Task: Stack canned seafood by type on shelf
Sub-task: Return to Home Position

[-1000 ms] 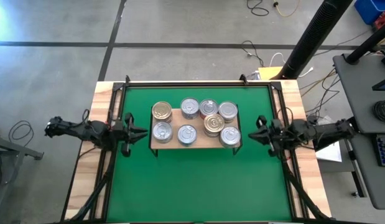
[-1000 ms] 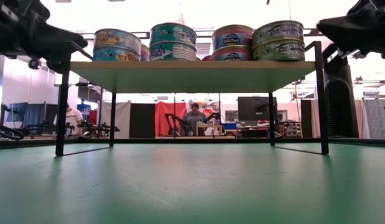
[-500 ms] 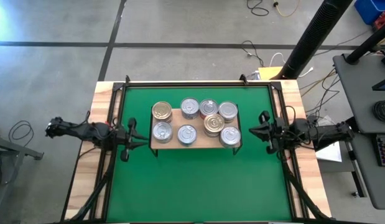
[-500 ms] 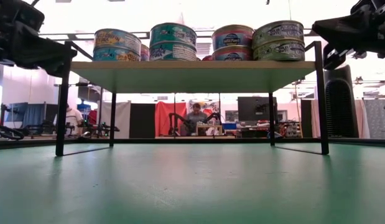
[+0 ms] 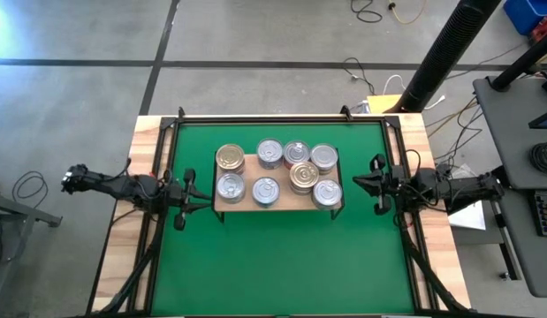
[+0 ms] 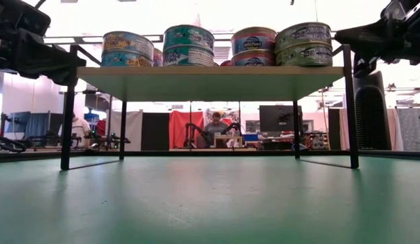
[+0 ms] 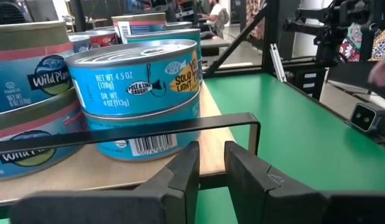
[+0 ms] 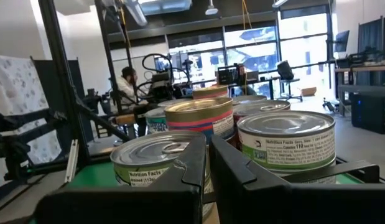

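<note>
Tins (image 5: 265, 190) all on the shelf (image 5: 289, 202), shelf in the middle of the green mat (image 5: 273, 261).

From above: eight lids in two rows, two gold-toned and the rest silver. No telling there how high each pile goes.

From table height: two-high stacks along the near edge of the board. Blue-and-yellow labels at one end, then green and blue, then pink-banded, then pale green. Almost nothing of the back row, and no lids at all. Beyond the shelf legs, a person (image 6: 212, 128) seated in the room.

Left gripper (image 5: 205, 202) level just off the shelf's left end, near its front corner, not touching. Only the wrist view settles its state: fingers (image 7: 183, 171) nearly together, a narrow slit between them, nothing held. Looks straight at the blue-and-yellow pair (image 7: 139, 93), one tin squarely on the other, behind the black bar of the shelf frame.

Right gripper (image 5: 357, 183) off the right end, likewise clear of the board. Fingers (image 8: 192, 165) drawn close in its wrist view, empty. Ahead of them, green-labelled tins nearest, and a gold-lidded, pink-banded one behind.
</note>
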Available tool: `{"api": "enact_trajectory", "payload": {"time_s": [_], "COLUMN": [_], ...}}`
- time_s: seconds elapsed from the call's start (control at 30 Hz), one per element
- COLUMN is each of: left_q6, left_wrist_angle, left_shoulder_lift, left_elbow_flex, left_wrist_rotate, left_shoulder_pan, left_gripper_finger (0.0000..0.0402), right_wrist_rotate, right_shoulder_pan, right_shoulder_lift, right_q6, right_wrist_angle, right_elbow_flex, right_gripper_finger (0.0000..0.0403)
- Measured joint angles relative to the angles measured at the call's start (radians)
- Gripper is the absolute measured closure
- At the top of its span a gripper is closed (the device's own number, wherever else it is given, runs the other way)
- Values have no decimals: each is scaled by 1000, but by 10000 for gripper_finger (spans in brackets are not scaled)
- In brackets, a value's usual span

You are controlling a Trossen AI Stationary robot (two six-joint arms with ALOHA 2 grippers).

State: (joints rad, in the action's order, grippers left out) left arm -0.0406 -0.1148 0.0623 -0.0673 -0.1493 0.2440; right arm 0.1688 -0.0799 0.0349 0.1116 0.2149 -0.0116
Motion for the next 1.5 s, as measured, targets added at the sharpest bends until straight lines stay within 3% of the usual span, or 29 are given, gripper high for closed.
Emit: {"api": "enact_trajectory", "payload": {"time_s": [1.5], "left_q6": [1], "left_wrist_angle": [3], "left_shoulder_lift": [21], "left_elbow_flex": [-3], "left_wrist_rotate": [0], "left_shoulder_pan": [0], "left_gripper_finger": [342], "right_wrist_rotate": [0], "right_shoulder_pan": [0], "right_shoulder_lift": [1], "right_q6": [0], "right_wrist_angle": [-1], "right_elbow_flex": [1], "right_gripper_finger": [390]}}
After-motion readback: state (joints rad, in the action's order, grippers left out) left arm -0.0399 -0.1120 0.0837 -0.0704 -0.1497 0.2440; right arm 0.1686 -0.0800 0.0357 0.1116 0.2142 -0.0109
